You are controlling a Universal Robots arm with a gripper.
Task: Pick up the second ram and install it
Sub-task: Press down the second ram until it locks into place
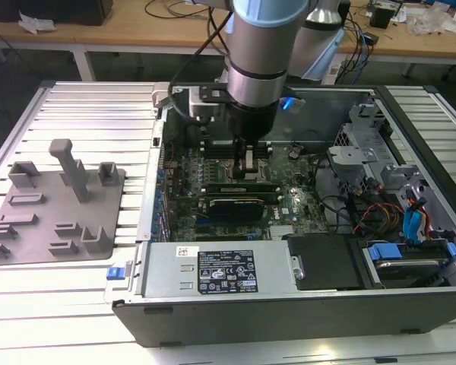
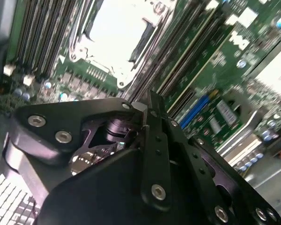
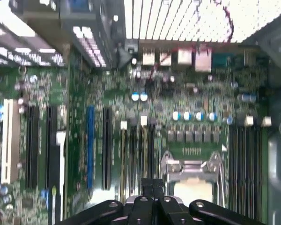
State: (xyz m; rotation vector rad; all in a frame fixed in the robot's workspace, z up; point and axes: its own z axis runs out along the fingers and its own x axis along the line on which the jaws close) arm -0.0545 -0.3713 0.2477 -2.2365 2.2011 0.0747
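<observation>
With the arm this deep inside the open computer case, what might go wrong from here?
1. The pincer hangs low over the motherboard, right by the processor socket; a small sideways slip could scrape the socket or nearby parts.
2. The memory slots lie close together, so a stick could go into the wrong slot or sit tilted.
3. Loose cables on the exterior view's right could snag the arm if it swings that way.

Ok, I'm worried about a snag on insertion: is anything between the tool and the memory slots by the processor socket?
Nothing visible. The tool hangs over the memory slots beside the processor socket, with no cable or part across them. The black-shrouded card lies to one side. The tool does not hold the second ram.
</observation>
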